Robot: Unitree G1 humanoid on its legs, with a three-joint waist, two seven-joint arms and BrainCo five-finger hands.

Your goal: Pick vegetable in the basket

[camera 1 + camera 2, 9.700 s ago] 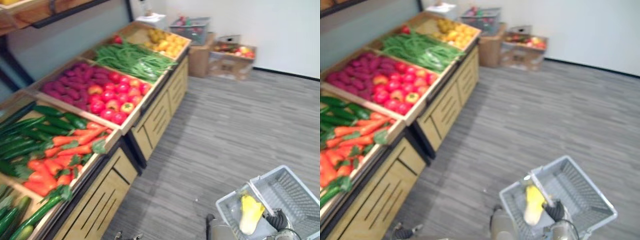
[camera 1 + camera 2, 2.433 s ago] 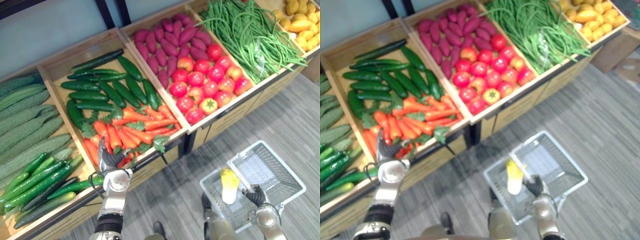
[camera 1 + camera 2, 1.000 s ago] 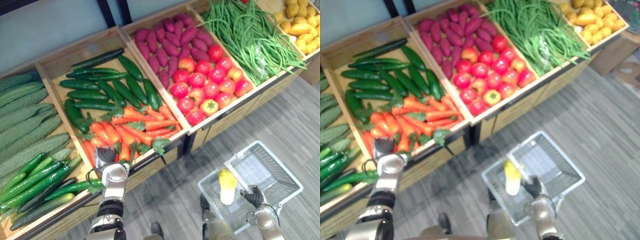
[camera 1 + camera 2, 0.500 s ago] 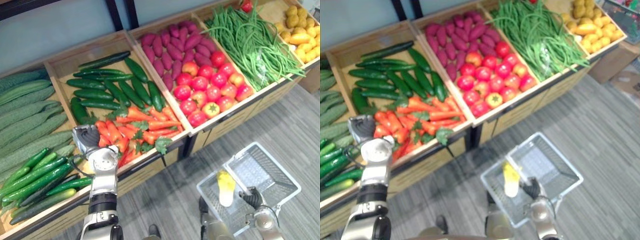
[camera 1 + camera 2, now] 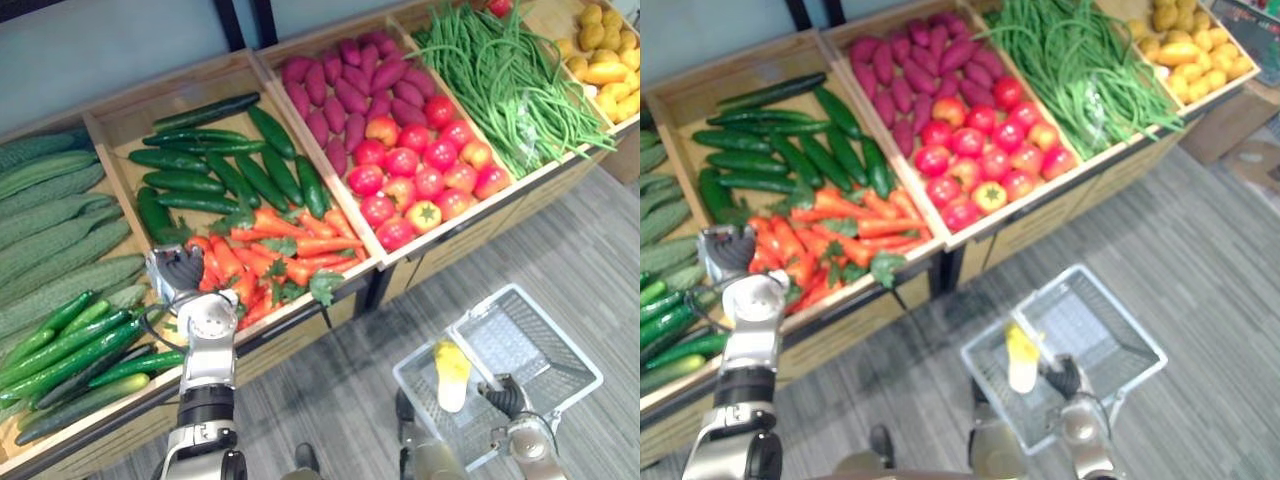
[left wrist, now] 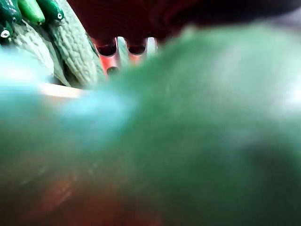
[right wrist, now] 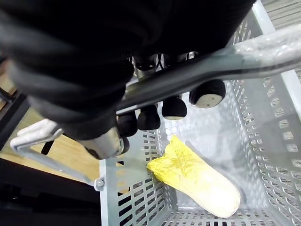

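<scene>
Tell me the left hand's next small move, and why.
Probably lift the left hand slightly from the orange carrots: it sits at the pile's left edge, whether it grips one cannot be told, and the right hand holds the grey mesh basket by its handle.

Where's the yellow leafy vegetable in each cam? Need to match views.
Left eye view: yellow leafy vegetable lower right, in the left end of the grey basket.
Right eye view: lower centre, same end of the basket.
Right wrist view: lying on the basket floor, past the right hand.
Left wrist view: close on the produce bins, bumpy green gourds.
Shared landmark: the basket handle, gripped by the right hand, beside the vegetable.
</scene>
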